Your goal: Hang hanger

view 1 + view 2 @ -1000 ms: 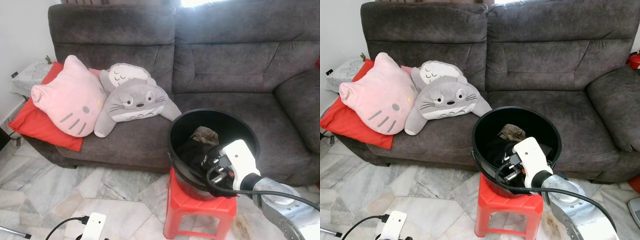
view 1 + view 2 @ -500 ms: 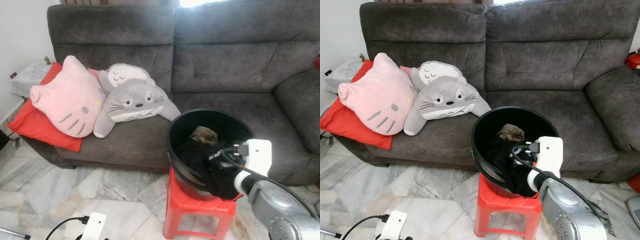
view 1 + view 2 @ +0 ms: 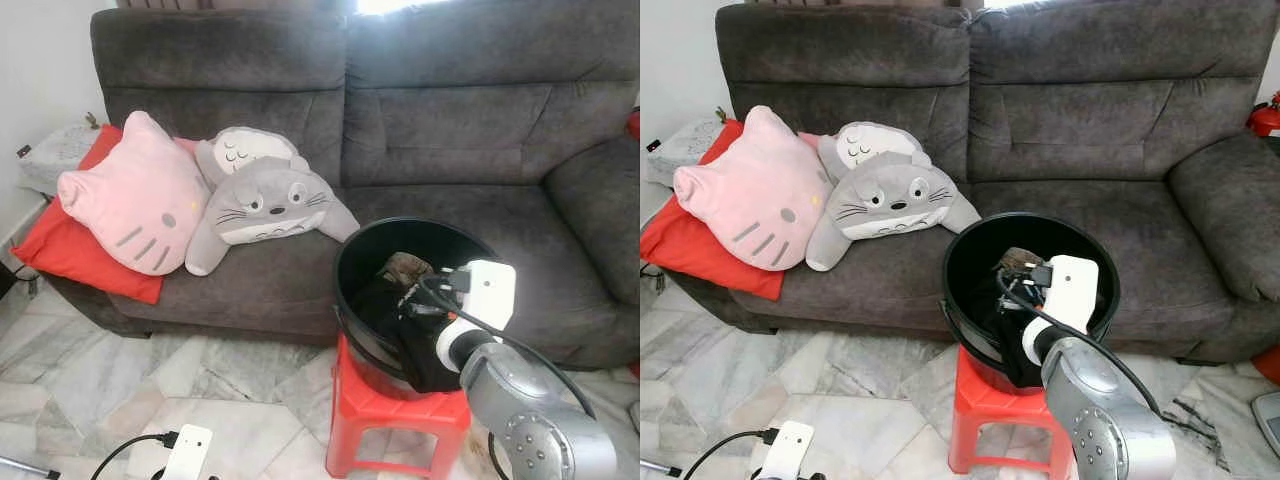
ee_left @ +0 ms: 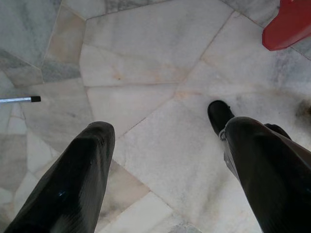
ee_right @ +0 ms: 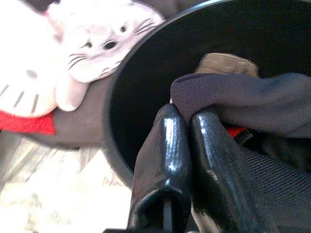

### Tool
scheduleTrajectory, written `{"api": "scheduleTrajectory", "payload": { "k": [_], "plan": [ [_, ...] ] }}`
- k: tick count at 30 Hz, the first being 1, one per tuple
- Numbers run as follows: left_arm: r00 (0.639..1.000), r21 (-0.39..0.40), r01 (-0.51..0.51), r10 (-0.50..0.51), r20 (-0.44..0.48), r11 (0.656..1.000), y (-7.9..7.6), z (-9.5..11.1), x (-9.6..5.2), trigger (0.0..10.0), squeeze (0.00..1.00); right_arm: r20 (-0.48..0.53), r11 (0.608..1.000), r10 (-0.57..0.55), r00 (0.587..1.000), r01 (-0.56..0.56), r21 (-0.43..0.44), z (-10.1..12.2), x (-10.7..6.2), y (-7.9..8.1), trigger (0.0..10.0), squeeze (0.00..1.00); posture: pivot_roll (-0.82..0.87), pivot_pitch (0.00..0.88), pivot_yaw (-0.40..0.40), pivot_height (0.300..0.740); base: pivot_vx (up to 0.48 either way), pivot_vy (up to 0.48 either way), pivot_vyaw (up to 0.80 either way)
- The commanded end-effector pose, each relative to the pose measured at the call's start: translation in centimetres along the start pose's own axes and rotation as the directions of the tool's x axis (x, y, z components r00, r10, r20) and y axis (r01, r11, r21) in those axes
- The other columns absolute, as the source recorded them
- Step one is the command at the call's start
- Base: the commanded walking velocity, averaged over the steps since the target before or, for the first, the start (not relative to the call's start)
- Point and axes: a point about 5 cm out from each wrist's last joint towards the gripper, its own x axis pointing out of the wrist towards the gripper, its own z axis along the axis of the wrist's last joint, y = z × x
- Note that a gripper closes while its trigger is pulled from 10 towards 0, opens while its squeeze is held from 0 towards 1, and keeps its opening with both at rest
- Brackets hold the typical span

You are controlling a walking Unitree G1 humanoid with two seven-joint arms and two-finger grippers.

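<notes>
Wrist housing on my right arm has swung since half a second ago: then it sat turned out past the bucket's right rim, now it sits over the near rim of the black bucket [image 3: 352,262], with the right gripper [image 5: 187,119] reaching down inside. Its fingers [image 5: 167,141] are pressed together with no gap between them, pinching a fold of dark grey cloth [image 5: 252,99] that has been lifted off the pile; a brownish garment [image 3: 408,268] lies behind it deeper in the bucket, and a sliver of red shows under the cloth. I cannot make out a hanger as such in the bucket, so I cannot tell where it lies. The bucket stands on a red plastic stool [image 3: 350,415] whose seat barely extends past the bucket's base, so the rim is the edge nearest my arm, and black cable loops from the wrist across it. Behind the bucket the grey sofa [image 3: 450,110] front runs close, with the grey plush toy [image 3: 268,200] and pink cat cushion [image 3: 125,195] on a red cushion [image 3: 70,255] well to the bucket's left. Open marble floor [image 4: 160,73] lies left of the stool. My left gripper [image 4: 165,165] hangs idle over that floor, fingers spread wide and holding nothing, with a corner of the stool and a thin rod [image 4: 19,99] near the far edges of its view.
</notes>
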Motion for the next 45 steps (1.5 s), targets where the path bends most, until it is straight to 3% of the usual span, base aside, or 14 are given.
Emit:
{"api": "scheduleTrajectory", "payload": {
  "k": [1, 4, 7, 10, 14, 15, 18, 21, 26, 27, 29, 35, 38, 45],
  "plan": [
    [1.0, 0.0, -0.007, 0.007, -0.015, 1.0, 0.2, -0.2, 0.0, 10.0, 0.0, 0.008, 0.997, -0.074, 0.997, 0.073, 0.016, 0.2, 0.1, -0.9, 0.0, 0.0, -0.29, 0.0, 0.062, 0.74, 0.0, 0.0, 0.0],
    [1.0, 0.001, -0.005, 0.005, -0.016, 1.0, 0.2, -0.2, 0.0, 10.0, 0.0, -0.011, 0.999, 0.027, 1.0, -0.028, -0.04, 0.3, -0.1, 0.1, 0.0, 0.0, -0.29, 0.0, 0.065, 0.74, 0.0, 0.0, 0.0],
    [1.0, 0.0, -0.005, 0.005, -0.016, 1.0, 0.2, -0.2, 0.0, 10.0, 0.0, 0.01, 0.974, 0.04, 0.999, -0.037, -0.225, 0.8, -0.5, 0.4, 0.0, 0.0, -0.3, 0.0, 0.067, 0.74, 0.0, 0.0, 0.0],
    [1.0, -0.001, -0.005, 0.005, -0.015, 1.0, 0.2, -0.2, 0.0, 10.0, 0.0, 0.14, 0.958, -0.171, 0.975, 0.198, -0.209, 2.6, -0.6, -2.6, 0.0, 0.0, -0.3, 0.0, 0.067, 0.74, 0.0, 0.0, 0.0],
    [1.0, 0.001, -0.006, 0.006, -0.014, 1.0, 0.2, -0.2, 0.0, 10.0, 0.0, 0.266, 0.843, -0.481, 0.835, 0.524, -0.119, 5.6, -2.1, -8.2, 0.0, 0.0, -0.3, 0.0, 0.071, 0.74, 0.0, 0.0, 0.0],
    [1.0, 0.001, -0.006, 0.006, -0.014, 1.0, 0.2, -0.2, 0.0, 10.0, 0.0, 0.266, 0.843, -0.481, 0.835, 0.524, -0.119, 5.6, -2.1, -8.2, 0.0, 0.0, -0.3, 0.0, 0.071, 0.74, 0.0, 0.0, 0.0],
    [1.0, 0.0, -0.007, 0.007, -0.014, 1.0, 0.2, -0.1, 0.0, 10.0, 0.0, 0.326, 0.751, -0.591, 0.737, 0.651, -0.11, 7.4, -3.8, -11.6, 0.0, 0.0, -0.31, 0.0, 0.074, 0.74, 0.0, 0.0, 0.0],
    [1.0, -0.001, -0.007, 0.007, -0.013, 1.0, 0.2, -0.1, 0.0, 10.0, 0.0, 0.328, 0.73, -0.602, 0.727, 0.668, -0.141, 8.2, -3.9, -13.1, 0.0, 0.0, -0.31, 0.0, 0.073, 0.74, 0.0, 0.0, 0.0],
    [1.0, -0.008, -0.008, 0.008, -0.011, 1.0, 0.2, 0.0, 0.0, 10.0, 0.0, 0.232, 0.865, -0.296, 0.927, 0.363, -0.347, 7.1, -1.1, -8.8, 0.0, 0.0, -0.3, 0.0, 0.067, 0.74, 0.0, 0.0, 0.0],
    [1.0, -0.008, -0.008, 0.008, -0.011, 1.0, 0.2, 0.0, 0.0, 10.0, 0.0, 0.232, 0.865, -0.296, 0.927, 0.363, -0.347, 7.1, -1.1, -8.8, 0.0, 0.0, -0.3, 0.0, 0.067, 0.74, 0.0, 0.0, 0.0],
    [1.0, -0.012, -0.01, 0.009, -0.011, 1.0, 0.2, 0.0, 0.0, 10.0, 0.0, 0.125, 0.881, -0.097, 0.987, 0.143, -0.451, 5.2, -0.3, -5.5, 0.0, 0.0, -0.3, 0.0, 0.066, 0.74, 0.0, 0.0, 0.0],
    [1.0, -0.016, -0.011, 0.01, -0.012, 1.0, 0.1, 0.0, 0.0, 10.0, 0.0, -0.028, 0.815, 0.108, 0.994, -0.104, -0.57, 2.9, -0.4, -2.6, 0.0, 0.0, -0.29, 0.0, 0.065, 0.74, 0.0, 0.0, 0.0],
    [1.0, -0.019, -0.011, 0.011, -0.014, 1.0, 0.1, -0.1, 0.0, 10.0, 0.0, -0.208, 0.671, 0.217, 0.954, -0.301, -0.678, 1.2, -1.8, -1.1, 0.0, 0.0, -0.29, 0.0, 0.065, 0.74, 0.0, 0.0, 0.0],
    [1.0, -0.02, -0.013, 0.012, -0.016, 1.0, 0.2, -0.1, 0.0, 10.0, 0.0, -0.369, 0.495, 0.17, 0.914, -0.403, -0.77, 0.1, -4.1, -1.9, 0.0, 0.0, -0.3, 0.0, 0.064, 0.74, 0.0, 0.0, 0.0]
  ]
}}
